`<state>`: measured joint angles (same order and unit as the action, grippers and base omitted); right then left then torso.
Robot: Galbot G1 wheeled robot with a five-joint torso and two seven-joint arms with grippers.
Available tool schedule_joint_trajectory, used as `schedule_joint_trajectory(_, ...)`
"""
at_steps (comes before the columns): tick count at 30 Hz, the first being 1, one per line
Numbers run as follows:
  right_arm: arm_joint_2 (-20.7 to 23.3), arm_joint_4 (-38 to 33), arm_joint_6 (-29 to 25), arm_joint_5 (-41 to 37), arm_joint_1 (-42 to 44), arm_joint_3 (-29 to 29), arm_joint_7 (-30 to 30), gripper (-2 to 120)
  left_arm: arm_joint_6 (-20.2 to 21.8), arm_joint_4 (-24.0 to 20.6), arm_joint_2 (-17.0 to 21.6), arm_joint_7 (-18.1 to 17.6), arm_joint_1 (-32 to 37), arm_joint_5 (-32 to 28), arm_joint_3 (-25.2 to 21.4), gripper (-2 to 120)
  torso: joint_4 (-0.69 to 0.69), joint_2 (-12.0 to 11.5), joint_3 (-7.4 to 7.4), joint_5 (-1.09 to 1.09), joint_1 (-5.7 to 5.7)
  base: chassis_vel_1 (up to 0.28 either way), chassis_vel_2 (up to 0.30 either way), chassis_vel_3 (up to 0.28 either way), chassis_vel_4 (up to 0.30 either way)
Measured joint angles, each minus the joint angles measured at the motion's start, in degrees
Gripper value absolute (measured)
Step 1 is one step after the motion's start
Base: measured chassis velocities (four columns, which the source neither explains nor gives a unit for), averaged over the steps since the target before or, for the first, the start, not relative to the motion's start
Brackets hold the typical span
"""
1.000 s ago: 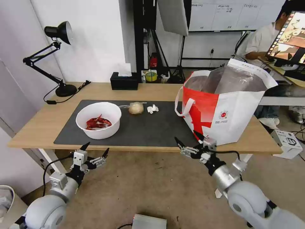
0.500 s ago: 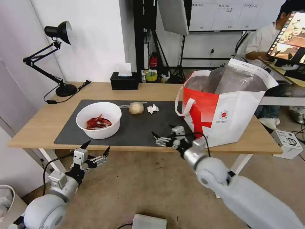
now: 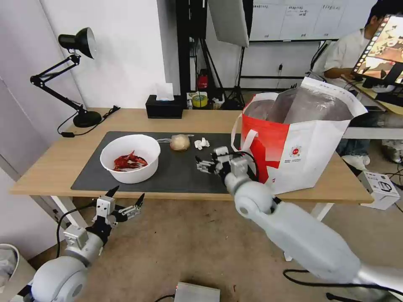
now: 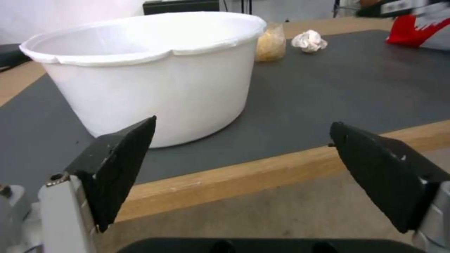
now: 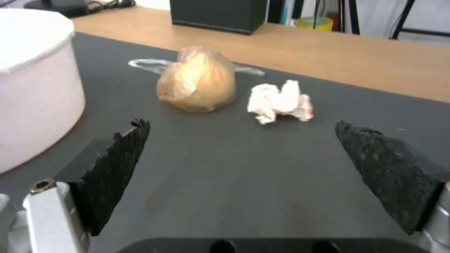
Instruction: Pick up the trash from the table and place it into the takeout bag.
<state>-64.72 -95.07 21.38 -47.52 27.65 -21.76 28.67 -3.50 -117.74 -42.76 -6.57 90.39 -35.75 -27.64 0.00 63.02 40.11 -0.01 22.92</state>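
Our right gripper (image 3: 205, 162) hangs wide-jawed over the dark grey rectangular mat (image 3: 184, 174), facing one crumpled white tissue (image 5: 280, 102) and one clear bag with beige lump (image 5: 197, 80); our left gripper (image 3: 125, 200) waits spread below the table edge.

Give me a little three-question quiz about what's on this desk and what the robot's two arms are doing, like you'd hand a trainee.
1. True or false: the right gripper is shut on the crumpled white tissue.
2. Which gripper is over the dark grey mat? A) left B) right
3. Fill in: the white bowl holds red crayfish ____.

Key
1. False. Its jaws stand open and empty, short of the tissue and the clear bag with the beige lump.
2. B. The left gripper hangs open below the table edge.
3. shells.
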Motion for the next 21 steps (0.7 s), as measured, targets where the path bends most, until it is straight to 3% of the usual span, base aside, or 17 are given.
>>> schedule_joint_trajectory(21, -17.6, 20.9, 4.3, 7.5, -5.6, 3.2, 9.0, 100, -0.7, 0.6, -1.4, 0.3, 0.7, 1.3, -0.3, 100, 0.00, 0.0, 0.00, 0.00, 0.00, 0.000, 0.000, 0.000, 0.000)
